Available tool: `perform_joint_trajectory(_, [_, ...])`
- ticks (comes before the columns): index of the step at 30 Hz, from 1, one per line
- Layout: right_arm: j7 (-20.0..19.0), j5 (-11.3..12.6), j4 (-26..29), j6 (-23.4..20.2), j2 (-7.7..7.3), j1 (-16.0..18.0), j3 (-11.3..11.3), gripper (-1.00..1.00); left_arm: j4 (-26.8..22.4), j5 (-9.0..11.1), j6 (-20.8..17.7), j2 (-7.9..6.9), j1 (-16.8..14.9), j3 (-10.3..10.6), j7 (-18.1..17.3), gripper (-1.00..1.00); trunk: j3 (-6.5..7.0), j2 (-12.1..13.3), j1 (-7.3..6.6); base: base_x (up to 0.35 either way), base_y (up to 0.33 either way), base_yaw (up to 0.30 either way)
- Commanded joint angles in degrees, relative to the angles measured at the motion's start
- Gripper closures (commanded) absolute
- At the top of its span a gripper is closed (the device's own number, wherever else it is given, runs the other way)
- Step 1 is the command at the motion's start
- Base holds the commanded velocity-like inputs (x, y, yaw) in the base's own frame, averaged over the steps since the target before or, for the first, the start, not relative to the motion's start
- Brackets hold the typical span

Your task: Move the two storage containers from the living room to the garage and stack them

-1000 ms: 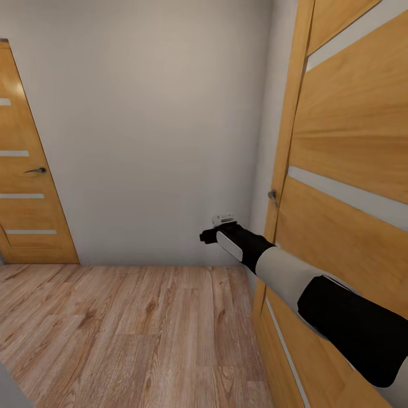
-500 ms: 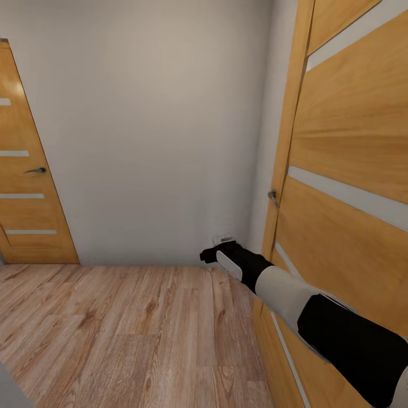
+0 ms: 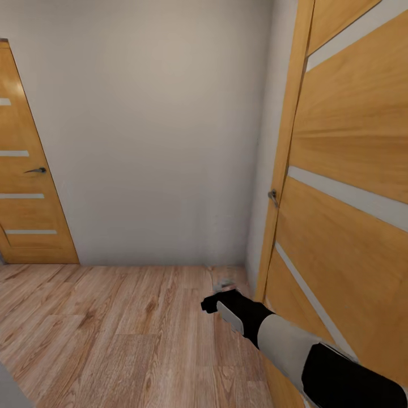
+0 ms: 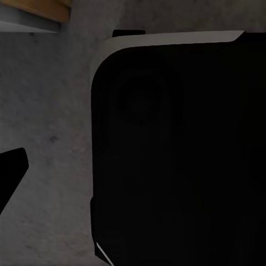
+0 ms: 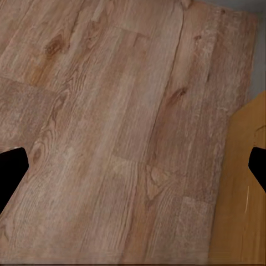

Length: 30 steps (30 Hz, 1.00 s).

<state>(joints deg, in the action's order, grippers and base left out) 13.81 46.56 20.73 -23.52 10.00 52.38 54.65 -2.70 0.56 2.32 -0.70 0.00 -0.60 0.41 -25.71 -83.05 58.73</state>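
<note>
Fingertips of your right gripper (image 5: 133,166) are sitting wide apart, released, over wood plank flooring (image 3: 113,328) beside an orange door (image 3: 345,226); your left gripper's state I cannot tell.

Two wooden doors stand in the head view: one door (image 3: 25,164) at the far left, one door (image 3: 345,170) close on the right; each carries one metal handle, (image 3: 36,170) and (image 3: 273,196); one robot arm (image 3: 294,345) reaches over one plank floor (image 3: 113,328); one plain grey-white wall (image 3: 153,124) runs between the doors.
</note>
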Motion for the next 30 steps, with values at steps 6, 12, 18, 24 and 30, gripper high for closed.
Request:
perform_joint_trajectory(6, [0.4, -3.4, -0.1, 2.2, 0.0, -6.3, 0.4, -1.0, 0.0, 0.1, 0.1, -0.05, 0.0, -0.1, 0.0, -1.0, -0.06, 0.0, 0.0, 0.0, 0.0, 0.0])
perform_joint_trajectory(12, [0.4, -3.9, -0.5, 2.8, 0.0, -8.2, 0.4, -1.0, 0.0, 0.1, 0.1, -0.09, 0.0, 0.0, 0.0, -1.0, -0.06, 0.0, 0.0, 0.0, 0.0, 0.0])
perform_joint_trajectory(18, [0.4, -6.1, -0.6, 4.0, 0.0, -11.7, 0.5, -1.0, 0.0, 0.1, 0.1, -0.04, 0.0, -0.1, 0.1, -1.0, -0.06, 0.0, 0.0, 0.0, 0.0, 0.0])
perform_joint_trajectory(24, [-1.0, -9.3, -9.6, 8.4, 0.0, -15.3, 0.4, -1.0, 0.0, 0.1, 0.1, -0.09, 0.0, -0.1, 0.1, -1.0, -0.06, 0.0, 0.0, 0.0, 0.0, 0.0])
perform_joint_trajectory(30, [-5.1, -12.4, -12.8, 11.0, 0.0, -17.8, 0.4, -1.0, 0.0, 0.1, 0.1, -0.09, 0.0, -0.1, 0.1, -1.0, -0.06, 0.0, 0.0, 0.0, 0.0, 0.0])
